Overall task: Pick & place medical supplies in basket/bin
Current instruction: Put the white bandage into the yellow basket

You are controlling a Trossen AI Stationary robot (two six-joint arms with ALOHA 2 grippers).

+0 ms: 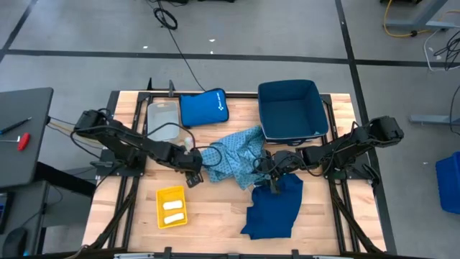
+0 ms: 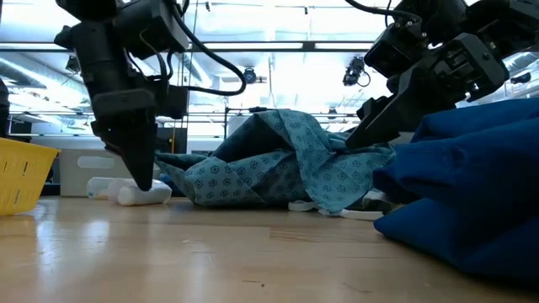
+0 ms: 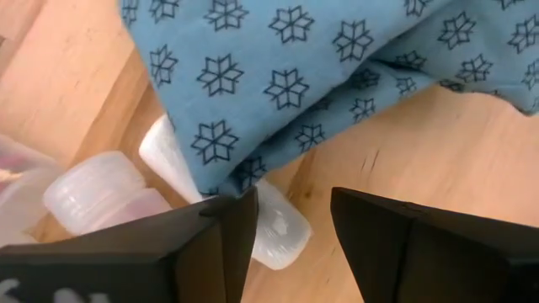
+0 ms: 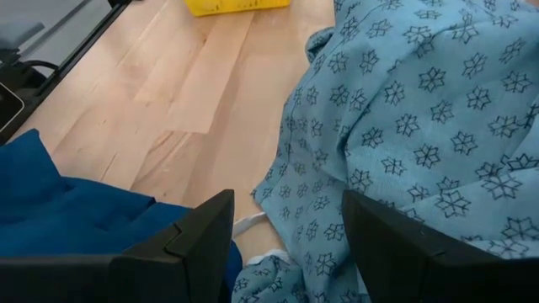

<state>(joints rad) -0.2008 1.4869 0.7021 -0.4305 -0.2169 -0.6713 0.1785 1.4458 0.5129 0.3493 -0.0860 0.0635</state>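
Left gripper (image 3: 290,223), fingers apart, straddles small white roll (image 3: 274,231) under light-blue patterned cloth garment (image 1: 233,158) edge. Right gripper (image 4: 286,231), fingers apart, over garment fold.

A light wooden table (image 1: 215,208) takes up the lower middle of the overhead view. Near its centre lies a crumpled light-blue patterned garment (image 1: 233,158). A navy garment (image 1: 273,208) lies at about five o'clock from it. A yellow basket (image 1: 172,206) holding white rolls sits at seven o'clock. A royal-blue pouch (image 1: 204,108) lies at eleven o'clock, a dark blue bin (image 1: 291,109) at one o'clock, and a clear container (image 1: 164,120) at ten o'clock. A white roll (image 2: 143,194) rests on the wood beside the patterned garment's edge.
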